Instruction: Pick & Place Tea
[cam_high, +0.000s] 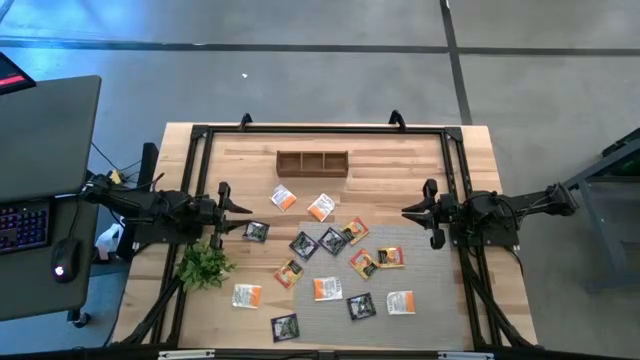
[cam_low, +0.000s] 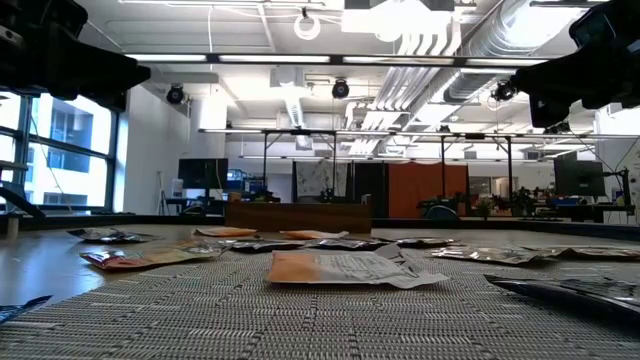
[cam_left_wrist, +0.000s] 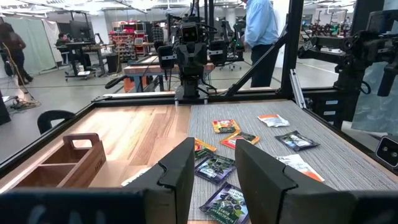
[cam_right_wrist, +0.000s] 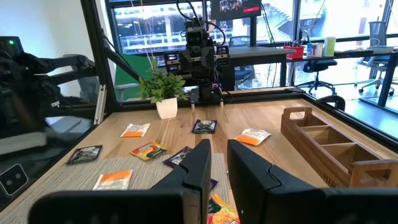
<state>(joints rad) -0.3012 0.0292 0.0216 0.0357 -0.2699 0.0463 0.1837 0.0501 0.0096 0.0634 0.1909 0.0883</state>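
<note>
Several flat tea sachets lie scattered on the table's middle and near part: dark ones (cam_high: 304, 243), white-and-orange ones (cam_high: 321, 207) and orange-yellow ones (cam_high: 363, 263); some lie on the grey woven mat (cam_high: 420, 275). My left gripper (cam_high: 248, 207) hovers at the left side, open and empty, above the table. My right gripper (cam_high: 405, 212) hovers at the right side, open with a narrow gap, empty. In the left wrist view its fingers (cam_left_wrist: 214, 177) stand above dark sachets (cam_left_wrist: 214, 167); in the right wrist view the gripper (cam_right_wrist: 219, 165) stands above sachets (cam_right_wrist: 180, 157).
A wooden three-compartment tray (cam_high: 312, 162) stands at the far middle. A small green plant in a white pot (cam_high: 204, 265) stands near the left edge. A black frame (cam_high: 320, 130) runs around the table. A person (cam_left_wrist: 260, 28) stands in the room beyond.
</note>
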